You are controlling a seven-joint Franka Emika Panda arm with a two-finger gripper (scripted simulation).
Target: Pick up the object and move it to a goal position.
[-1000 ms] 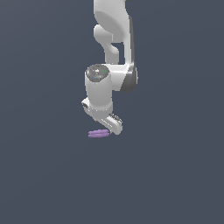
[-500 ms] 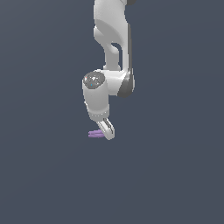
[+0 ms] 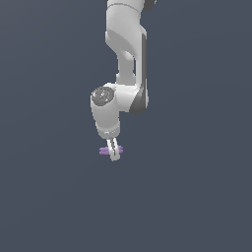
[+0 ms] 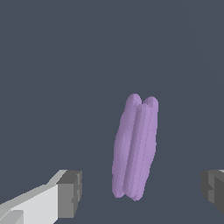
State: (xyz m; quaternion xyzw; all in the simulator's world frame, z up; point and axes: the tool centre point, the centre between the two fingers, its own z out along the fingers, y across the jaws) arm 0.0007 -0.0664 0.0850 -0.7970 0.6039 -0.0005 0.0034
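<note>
Exterior view: arm reaches straight down, tool (image 3: 114,152) spread wide, fingers straddling purple bar (image 4: 134,148), not touching.

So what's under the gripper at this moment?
The purple bar lies on the grey floor between the open gripper fingers, untouched. In the exterior view, the fingers cover its middle.
</note>
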